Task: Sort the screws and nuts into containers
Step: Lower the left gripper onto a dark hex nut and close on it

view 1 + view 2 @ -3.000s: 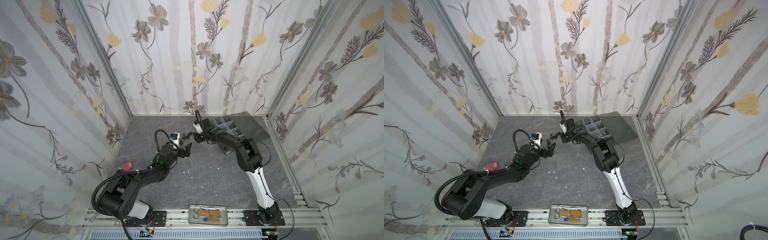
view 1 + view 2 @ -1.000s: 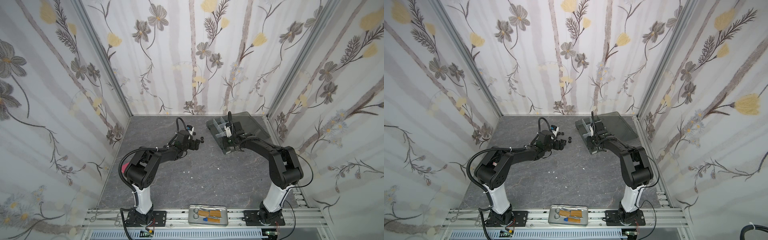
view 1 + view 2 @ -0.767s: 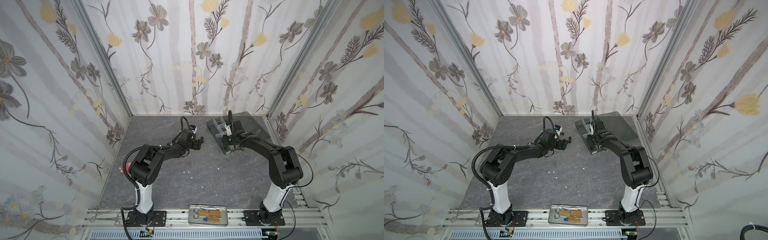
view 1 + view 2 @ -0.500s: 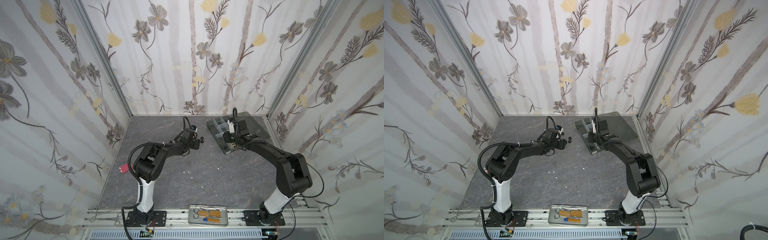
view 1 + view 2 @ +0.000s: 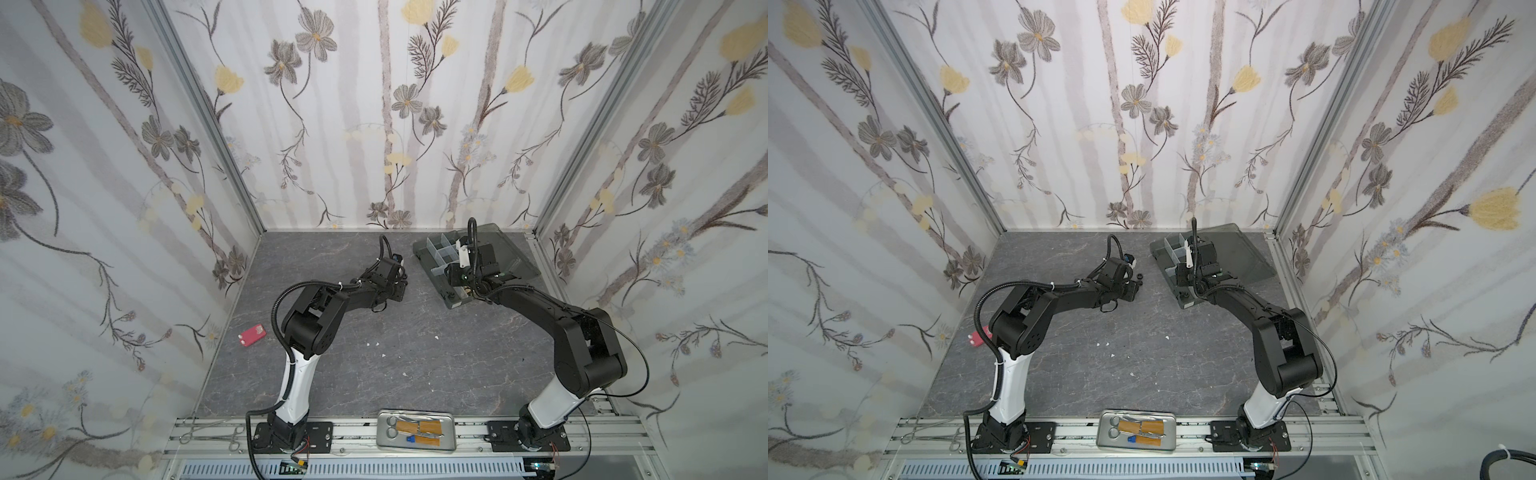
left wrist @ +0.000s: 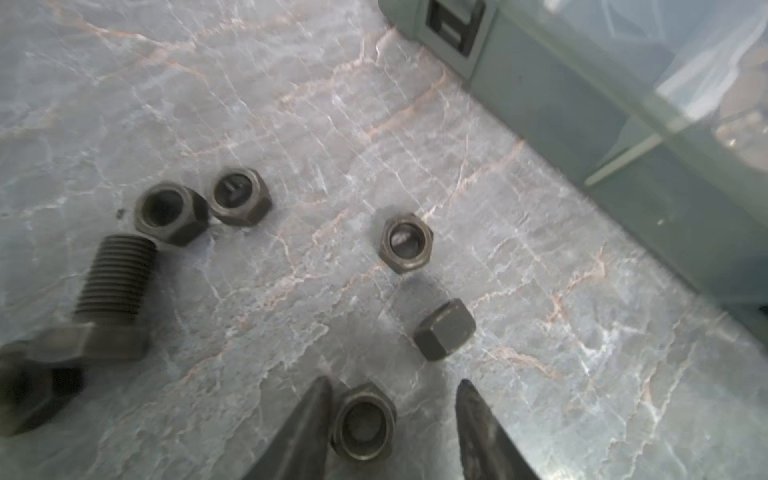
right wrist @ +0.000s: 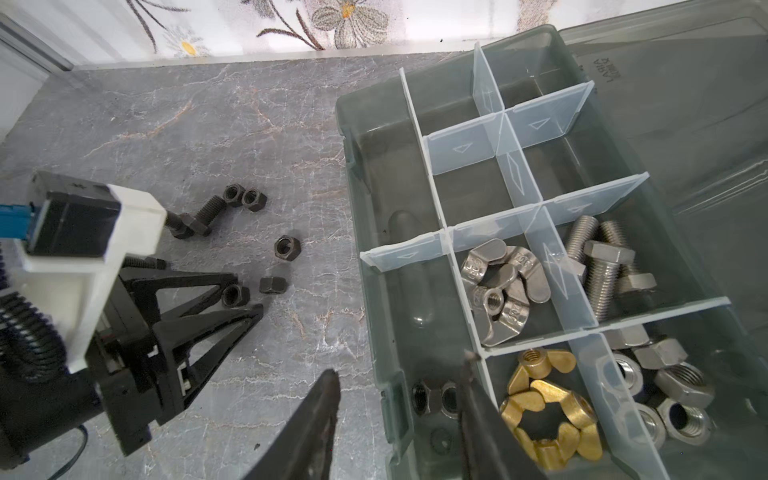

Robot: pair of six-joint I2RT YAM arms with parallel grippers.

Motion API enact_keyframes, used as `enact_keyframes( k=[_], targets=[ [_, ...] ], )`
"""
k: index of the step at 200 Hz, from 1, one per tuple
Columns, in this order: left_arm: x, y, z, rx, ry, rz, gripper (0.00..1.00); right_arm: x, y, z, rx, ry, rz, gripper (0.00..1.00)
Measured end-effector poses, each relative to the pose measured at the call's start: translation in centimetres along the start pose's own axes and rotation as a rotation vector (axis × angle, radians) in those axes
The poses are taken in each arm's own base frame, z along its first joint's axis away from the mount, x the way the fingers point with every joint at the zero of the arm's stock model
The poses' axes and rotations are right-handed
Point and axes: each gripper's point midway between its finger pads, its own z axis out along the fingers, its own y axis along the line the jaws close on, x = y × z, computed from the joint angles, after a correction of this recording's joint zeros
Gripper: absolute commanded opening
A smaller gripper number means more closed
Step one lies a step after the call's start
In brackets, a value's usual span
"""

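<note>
Loose black nuts (image 6: pixel 407 243) (image 6: pixel 444 330) and a black bolt (image 6: pixel 112 299) lie on the grey floor left of the organizer box (image 5: pixel 436 249). My left gripper (image 6: pixel 392 382) is open and low over the floor, straddling one black nut (image 6: pixel 365 422). One finger touches that nut; a gap remains at the other. My right gripper (image 7: pixel 400 365) hangs open and empty over the box's near corner cell, where two black nuts (image 7: pixel 432 397) lie. Other cells hold silver wing nuts (image 7: pixel 498 286), silver bolts (image 7: pixel 602 266), brass wing nuts (image 7: pixel 544 411) and silver hex nuts (image 7: pixel 665 399).
The box's smoky lid (image 5: pixel 507 249) lies open toward the right wall. A silver tray with scissors (image 5: pixel 417 430) sits on the front rail. A red object (image 5: pixel 251 334) lies near the left wall, and white specks (image 5: pixel 376 344) dot the mid-floor.
My left gripper has reached further right to the loose nuts and narrowed around one. My right gripper's jaws have opened over the box's near cell.
</note>
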Motion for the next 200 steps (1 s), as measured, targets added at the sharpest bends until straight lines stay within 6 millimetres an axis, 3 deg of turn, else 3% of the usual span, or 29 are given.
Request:
enact_keyframes(
  k=[102,116,157,168,200],
  targets=[
    [-0.6,0.5,0.9,-0.048,-0.037,0.003,0.36,-0.2,1.3,0.0,-0.063,-0.020,0.011,0.47],
    [-0.6,0.7,0.9,-0.058,-0.038,0.003,0.30,-0.2,1.3,0.0,-0.064,-0.020,0.011,0.47],
    [-0.4,0.7,0.5,-0.071,-0.034,0.007,0.27,-0.5,1.5,0.0,-0.072,-0.028,0.010,0.48],
    [-0.3,0.7,0.4,-0.072,-0.027,0.009,0.21,-0.7,1.5,0.0,-0.074,-0.031,0.015,0.48],
    [-0.1,0.7,0.1,-0.077,-0.012,0.021,0.21,-1.0,1.6,0.0,-0.077,-0.040,0.015,0.48]
  ],
)
